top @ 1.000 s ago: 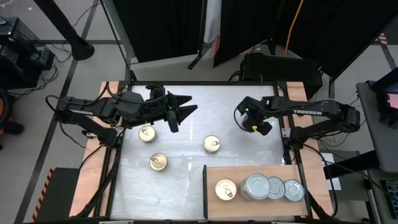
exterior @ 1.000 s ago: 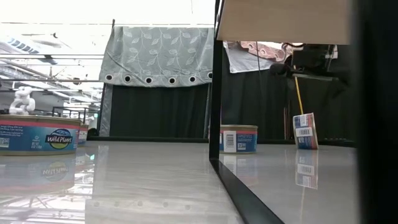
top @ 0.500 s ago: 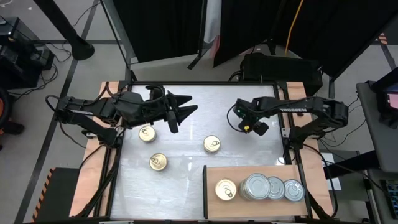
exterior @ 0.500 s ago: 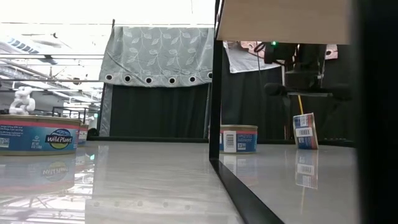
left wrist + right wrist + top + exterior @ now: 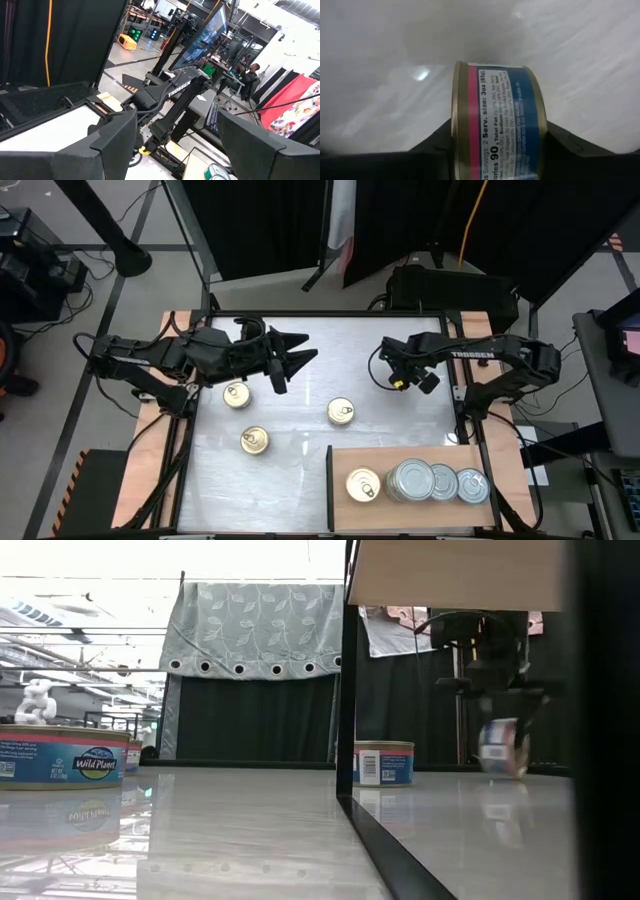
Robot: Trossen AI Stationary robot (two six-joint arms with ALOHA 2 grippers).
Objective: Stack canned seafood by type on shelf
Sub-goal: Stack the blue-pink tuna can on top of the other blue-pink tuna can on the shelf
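Observation:
One seafood can (image 5: 495,120), blue and pink label, stands on its edge at the table's far right, also seen in the low view (image 5: 503,747). My right gripper (image 5: 398,372) is over it, shut on it. Three gold-top cans (image 5: 236,393), (image 5: 254,440), (image 5: 341,411) lie flat on the white table. The shelf (image 5: 400,452) at the near right carries a gold-top can (image 5: 363,485) and silver-top cans (image 5: 410,480), (image 5: 472,486). My left gripper (image 5: 300,350) hangs open above the table's far left, touching nothing. My right gripper pinches the can between its two fingers, one on each flat end (image 5: 456,135), the labelled wall facing the wrist camera. The fingers come from above, pointing down. The can stays on edge; whether its lower rim (image 5: 505,774) is off the table, I cannot tell.
A black frame bar (image 5: 345,670) edges the shelf. Wooden side strips (image 5: 160,450) run along the table's left and right. A black curtain (image 5: 255,625) hangs behind the far edge. Bare white tabletop (image 5: 290,470) lies at the near left.
My right gripper has come down over the can standing on edge and moved a little toward the table's left. The can, still half a second ago, now shows blurred and slightly shifted in the low view.

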